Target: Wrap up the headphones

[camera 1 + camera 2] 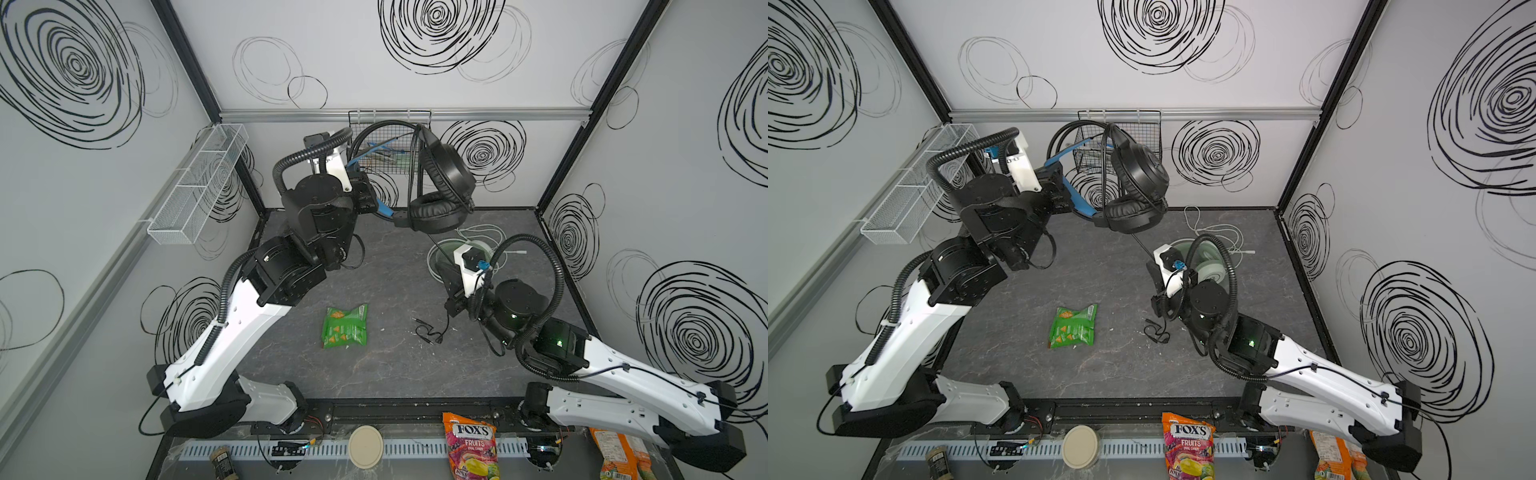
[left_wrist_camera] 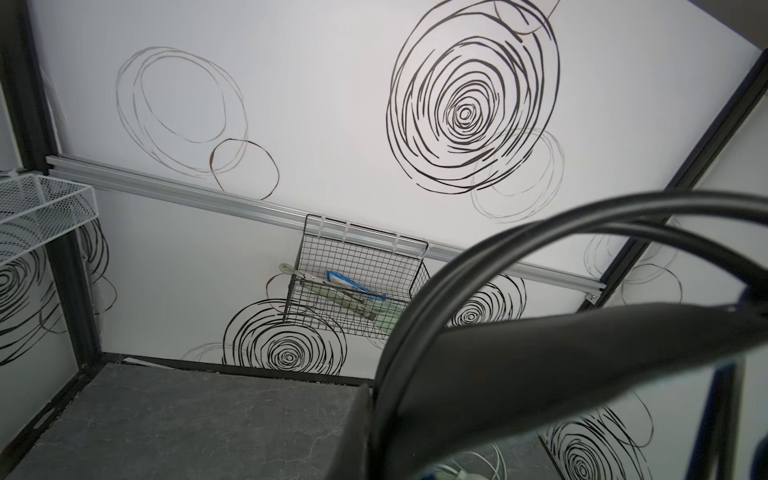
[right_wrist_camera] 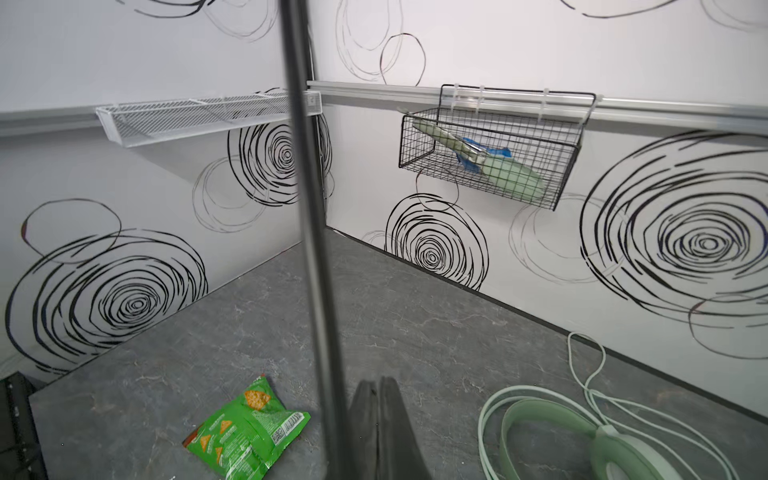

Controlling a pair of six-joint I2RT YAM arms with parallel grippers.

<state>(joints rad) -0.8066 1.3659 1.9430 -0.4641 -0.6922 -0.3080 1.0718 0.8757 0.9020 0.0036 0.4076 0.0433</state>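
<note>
At about 11 o'clock, high above the counter (image 1: pixel 395 374), the left hand (image 1: pixel 365 189) is clamped on the blue strap (image 1: pixel 1077 197) of the black headset (image 1: pixel 446 170). The headset hangs in the air just in front of the basket (image 1: pixel 388 112) on the back wall, with its cups toward 1 o'clock. A few dark strands run down beside the cups and look like turns already laid. A snack bag (image 1: pixel 345 326) lies near the middle of the counter, clear of the work. From the lower cup the cable (image 3: pixel 309 199) drops toward 4 o'clock to the right hand (image 3: pixel 377 386). That hand's jaws are pressed together, and the strand passes just beside them. Whether it is pinched lower down cannot be told. The plug end (image 1: pixel 428 334) lies loose on the counter at about 5 o'clock. The mint headset (image 3: pixel 623 453) rests flat at 2 o'clock, under and just beyond the right hand, amid its pale cord (image 3: pixel 484 419). The step appears to be winding the black cable round the black headset. To do it well, the left hand should hold the strap firm and level. The right hand should carry the strand in a snug circle round the cups, letting slack feed up from the plug end without jerks. It should stay clear of the basket wires and not snag the pale cord below.
</note>
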